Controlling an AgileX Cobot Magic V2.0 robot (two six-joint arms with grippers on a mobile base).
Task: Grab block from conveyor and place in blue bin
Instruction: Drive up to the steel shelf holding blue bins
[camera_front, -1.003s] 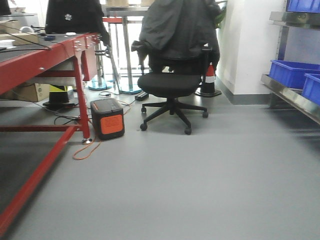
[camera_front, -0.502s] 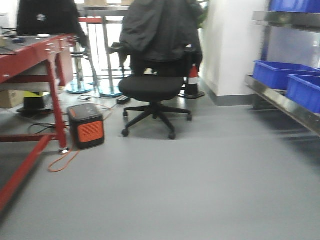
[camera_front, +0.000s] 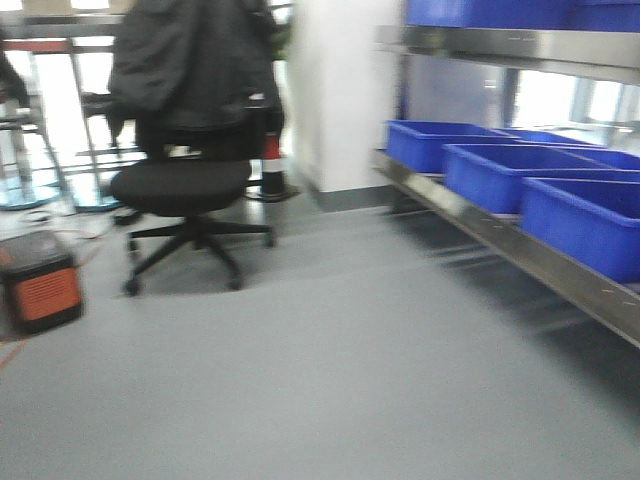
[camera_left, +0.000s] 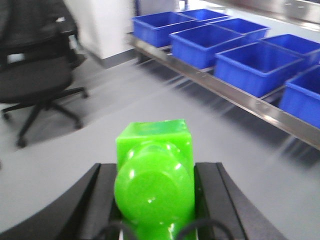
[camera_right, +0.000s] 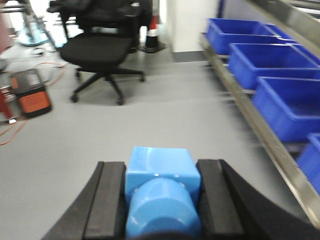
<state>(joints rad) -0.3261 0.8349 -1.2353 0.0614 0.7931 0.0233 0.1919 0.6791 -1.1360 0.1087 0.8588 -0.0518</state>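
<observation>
My left gripper (camera_left: 156, 170) is shut on a glossy green block (camera_left: 155, 145), which fills the gap between the black fingers (camera_left: 102, 192). My right gripper (camera_right: 161, 172) is shut on a light blue block (camera_right: 161, 162) in the same way. A row of blue bins (camera_front: 585, 225) stands on a low steel shelf (camera_front: 520, 255) to the right; the bins (camera_left: 257, 67) also show in the left wrist view and the bins (camera_right: 290, 107) in the right wrist view. Both grippers are well short of them, above grey floor. The conveyor is out of view.
A black office chair (camera_front: 185, 185) draped with a dark jacket stands at the left. An orange and black box (camera_front: 40, 285) sits on the floor near it. A traffic cone (camera_front: 272, 165) stands beside a white pillar (camera_front: 335, 90). More blue bins sit on an upper shelf (camera_front: 500, 38).
The front view has swung to the right. The red-framed conveyor has slid out at the left, and the shelf of blue bins now fills the right side, closer.
</observation>
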